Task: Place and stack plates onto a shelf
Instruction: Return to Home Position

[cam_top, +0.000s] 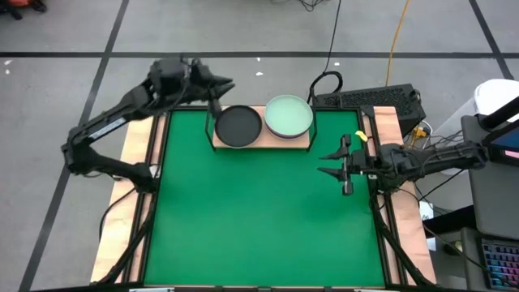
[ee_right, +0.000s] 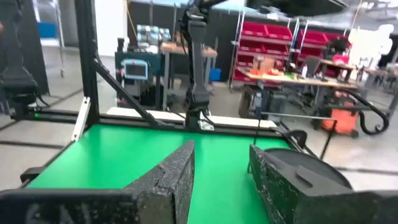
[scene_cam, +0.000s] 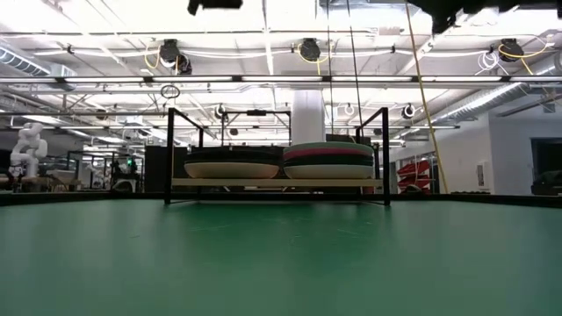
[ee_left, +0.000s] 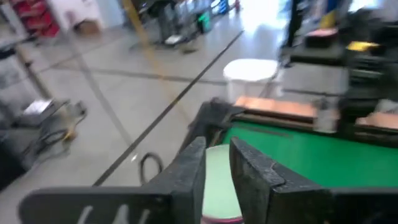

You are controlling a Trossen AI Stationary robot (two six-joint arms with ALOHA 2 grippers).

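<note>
The shelf (cam_top: 262,144) stands at the mat's far edge, a light-wood board in a black wire frame (scene_cam: 277,183). It carries two stacks. The left stack (cam_top: 238,126) has a dark plate on top and a pale one at the bottom (scene_cam: 233,164). The right stack (cam_top: 289,116) is topped by the mint green plate, over magenta and dark plates (scene_cam: 327,161). My left gripper (cam_top: 227,85) hovers just beyond the shelf's far left corner, its fingers a narrow gap apart and holding nothing (ee_left: 217,146). My right gripper (cam_top: 331,163) waits open near the mat's right edge (ee_right: 221,158).
The green mat (cam_top: 259,211) spreads from the shelf to the near edge. A black device with cables (cam_top: 369,99) lies behind the shelf's right end. A white bin (cam_top: 496,97) and equipment stand off the table's right side.
</note>
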